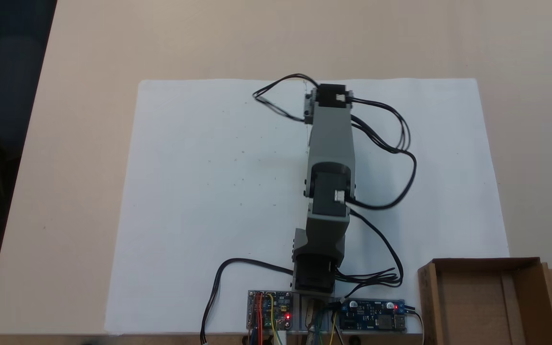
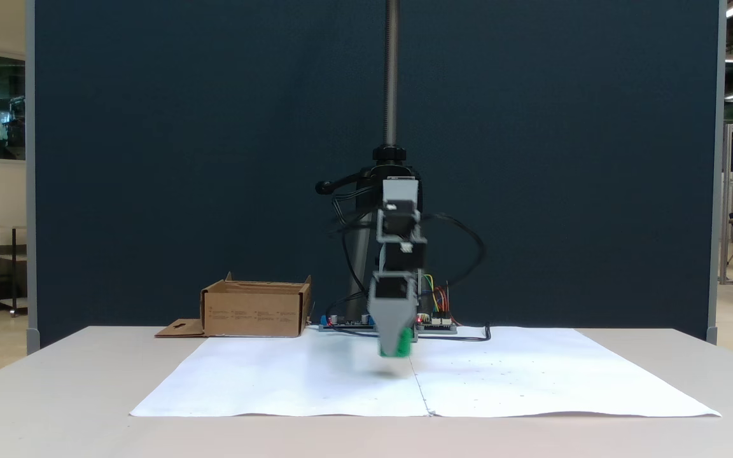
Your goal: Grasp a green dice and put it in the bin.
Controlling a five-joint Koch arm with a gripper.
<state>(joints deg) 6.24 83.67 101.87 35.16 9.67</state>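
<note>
A fixed view from the front shows the grey plastic arm [image 2: 398,254] pointing down over a big white sheet of paper [image 2: 277,381]. The paper has a crease down its middle and some tiny dots on it. It lies flat on a smooth, pale table [image 2: 55,394].

At the bottom of the arm is the gripper [image 2: 396,350]. It looks a bit blurry. The green dice [image 2: 403,345] is a small bright green block, and it sits right at the tip of the gripper, squeezed between the grey jaws. The green pokes out on the right side and at the bottom of the tip. The dice is up in the air, a little above the paper, with a soft shadow under it.

The bin [image 2: 255,310] is a brown cardboard box with straight walls. It stands on the table to the left of the arm in this view, well apart from the dice. A flat flap lies beside it. There is small dark print on the front wall, but it is too tiny to read.

In the fixed view from above, the arm [image 1: 329,158] is long and boxy, with black motors and curly black wires [image 1: 396,143]. The bin [image 1: 520,299] is in the bottom right corner, and its flap has a keyhole-shaped hole. Two little circuit boards [image 1: 270,310] with red lights sit by the base of the arm.
</note>
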